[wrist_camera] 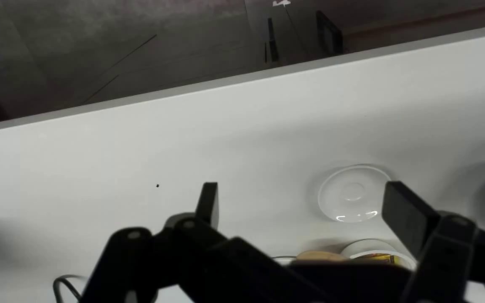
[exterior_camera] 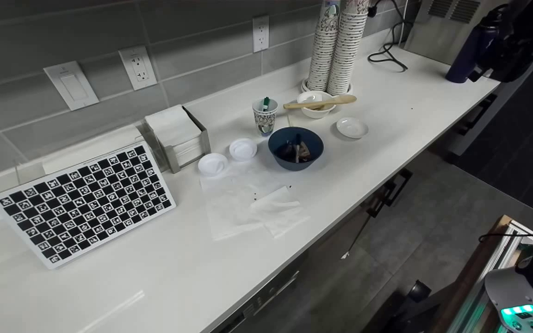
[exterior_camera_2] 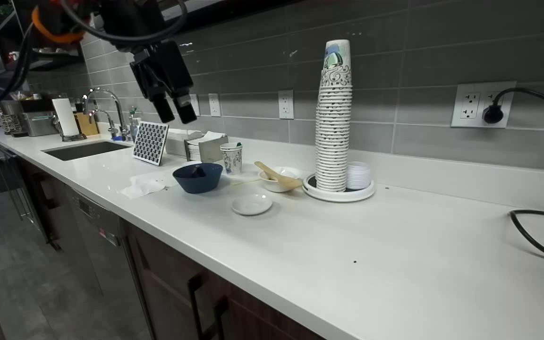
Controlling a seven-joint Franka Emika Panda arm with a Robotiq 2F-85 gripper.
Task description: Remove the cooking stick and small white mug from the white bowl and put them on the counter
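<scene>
The cooking stick [exterior_camera: 344, 100] lies across the rim of the white bowl [exterior_camera: 323, 113] on the white counter [exterior_camera: 174, 259]. In an exterior view the stick [exterior_camera_2: 276, 175] slants over the bowl [exterior_camera_2: 271, 185]. A small white shape inside the bowl [exterior_camera: 312, 98] may be the mug; I cannot tell for sure. In the wrist view the stick's wide end [wrist_camera: 320, 255] and part of the bowl [wrist_camera: 366, 245] show at the bottom, partly hidden by my gripper [wrist_camera: 301, 193]. My gripper is open and empty, high above the counter, and it also shows in an exterior view [exterior_camera_2: 176, 113].
A flat white dish [exterior_camera: 352, 127] and a dark blue bowl [exterior_camera: 295, 163] stand near the white bowl. A paper cup with a green marker [exterior_camera: 265, 121] is beside them. Tall cup stacks [exterior_camera: 331, 55] stand behind. A dark blue bottle [exterior_camera: 467, 58] is at the far end.
</scene>
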